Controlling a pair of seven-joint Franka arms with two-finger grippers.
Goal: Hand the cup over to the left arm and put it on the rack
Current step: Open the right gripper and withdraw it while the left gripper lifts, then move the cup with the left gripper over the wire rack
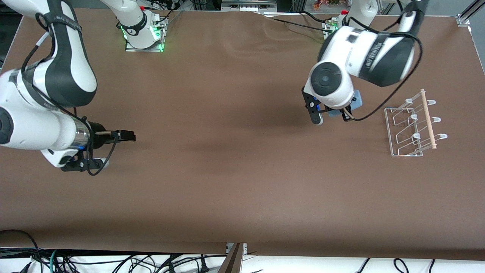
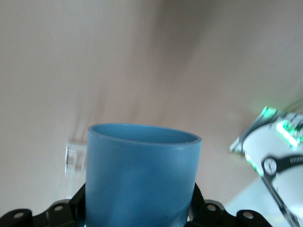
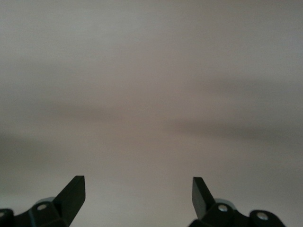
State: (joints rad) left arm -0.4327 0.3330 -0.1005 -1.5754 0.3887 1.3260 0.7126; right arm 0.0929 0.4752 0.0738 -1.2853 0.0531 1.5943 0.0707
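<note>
The light-blue cup [image 1: 357,99] is in the grip of my left gripper [image 1: 331,113], which is shut on its sides and hangs over the brown table a short way from the rack, on the side toward the table's middle. In the left wrist view the cup [image 2: 142,172] fills the lower centre with its open rim up, and the black fingers show on both sides of it. The white wire rack [image 1: 401,131] with its wooden dowel [image 1: 428,119] stands at the left arm's end of the table, and nothing hangs on it. My right gripper [image 1: 127,135] [image 3: 139,189] waits open and empty at the right arm's end.
The brown table surface [image 1: 227,170] spreads between the two arms. The right arm's base with green lights [image 1: 144,36] stands at the top edge. Cables [image 1: 113,261] lie below the table's front edge.
</note>
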